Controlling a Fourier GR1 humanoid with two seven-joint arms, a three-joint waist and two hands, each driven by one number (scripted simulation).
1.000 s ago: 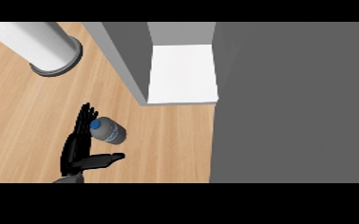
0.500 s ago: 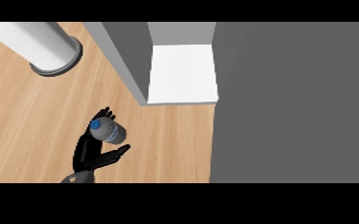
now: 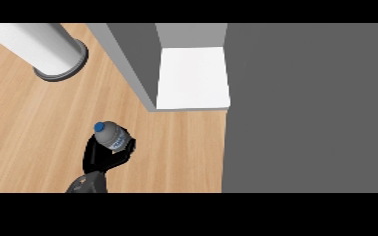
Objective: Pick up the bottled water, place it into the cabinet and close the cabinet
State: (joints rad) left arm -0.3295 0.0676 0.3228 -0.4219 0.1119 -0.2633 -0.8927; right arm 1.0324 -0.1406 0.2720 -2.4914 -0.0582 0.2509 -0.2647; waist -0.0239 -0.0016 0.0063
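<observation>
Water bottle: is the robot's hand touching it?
Touching. In the head view the left hand curls round the bottled water, with black fingers on both its sides.

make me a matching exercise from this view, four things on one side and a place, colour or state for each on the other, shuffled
Things:
1. bottled water
2. left hand
3. cylinder
4. cabinet shelf

Descriptions:
A. pale and round, at the top left of the view
B. black, fingers curled round the bottle
C. white and flat, at the top centre
D. blue cap, held in the hand

Pairs: 1-D, 2-B, 3-A, 4-C
</observation>
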